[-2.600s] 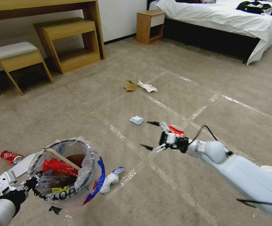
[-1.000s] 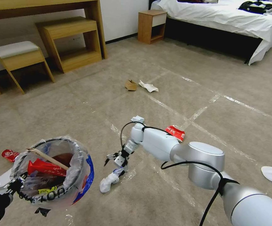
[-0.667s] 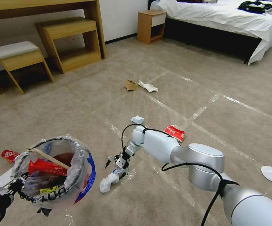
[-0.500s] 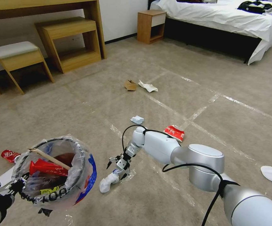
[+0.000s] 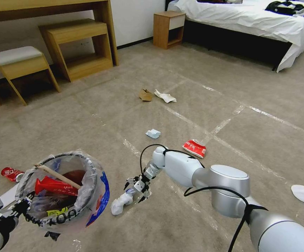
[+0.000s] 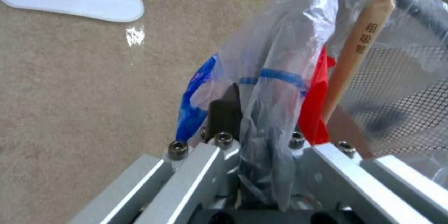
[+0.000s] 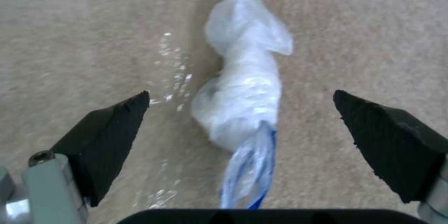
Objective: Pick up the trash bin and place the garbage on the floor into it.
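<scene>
Bare carpet (image 7: pixel 93 35) flanks the bag wad (image 7: pixel 243 87) both sides; trash bin (image 5: pixel 64 190) stands near its left.

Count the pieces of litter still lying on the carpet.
6: a white plastic-wrapped bundle under the open right gripper, pale-blue crumpled paper, a red wrapper, a brown cardboard scrap beside white paper, a red can far left. Others may be hidden.

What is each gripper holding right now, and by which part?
The left gripper holds the trash bin by its bag-covered rim. The right gripper holds nothing; its jaws stand open on either side of the white wad.
</scene>
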{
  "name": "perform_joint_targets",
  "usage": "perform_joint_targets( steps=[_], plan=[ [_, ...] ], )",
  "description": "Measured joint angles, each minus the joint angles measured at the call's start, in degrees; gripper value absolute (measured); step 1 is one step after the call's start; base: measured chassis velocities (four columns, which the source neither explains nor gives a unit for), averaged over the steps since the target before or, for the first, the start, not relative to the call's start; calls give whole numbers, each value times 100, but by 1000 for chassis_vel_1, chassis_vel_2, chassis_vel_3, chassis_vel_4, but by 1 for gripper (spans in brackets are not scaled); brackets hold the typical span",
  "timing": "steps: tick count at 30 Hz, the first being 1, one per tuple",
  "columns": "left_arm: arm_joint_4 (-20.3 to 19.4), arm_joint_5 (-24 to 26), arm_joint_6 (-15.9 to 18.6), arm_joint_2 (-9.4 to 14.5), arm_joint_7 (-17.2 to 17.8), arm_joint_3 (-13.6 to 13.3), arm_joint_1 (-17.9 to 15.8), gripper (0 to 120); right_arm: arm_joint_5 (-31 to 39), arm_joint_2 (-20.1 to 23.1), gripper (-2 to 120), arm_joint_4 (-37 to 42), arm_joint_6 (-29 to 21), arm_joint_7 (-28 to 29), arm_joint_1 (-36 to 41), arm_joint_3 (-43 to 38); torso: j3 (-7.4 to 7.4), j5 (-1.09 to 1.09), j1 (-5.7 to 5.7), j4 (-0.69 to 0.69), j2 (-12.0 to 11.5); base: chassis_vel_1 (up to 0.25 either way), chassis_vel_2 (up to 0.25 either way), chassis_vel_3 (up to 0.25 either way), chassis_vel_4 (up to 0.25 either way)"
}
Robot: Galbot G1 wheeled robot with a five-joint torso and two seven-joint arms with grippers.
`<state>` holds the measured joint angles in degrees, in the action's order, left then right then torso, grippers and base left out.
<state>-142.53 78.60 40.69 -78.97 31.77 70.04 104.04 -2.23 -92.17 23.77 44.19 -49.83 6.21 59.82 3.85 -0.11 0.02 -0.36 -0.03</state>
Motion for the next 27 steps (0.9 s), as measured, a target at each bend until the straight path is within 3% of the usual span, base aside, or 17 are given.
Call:
perform_joint_targets(
  steps=[27],
  plan=[
    [-73, -218, -16, -138, -97, -242, 32, 0, 61, 3, 100, -32, -402, 1339, 351, 505, 0, 0, 0, -1, 0, 0, 0, 0, 0]
  ],
)
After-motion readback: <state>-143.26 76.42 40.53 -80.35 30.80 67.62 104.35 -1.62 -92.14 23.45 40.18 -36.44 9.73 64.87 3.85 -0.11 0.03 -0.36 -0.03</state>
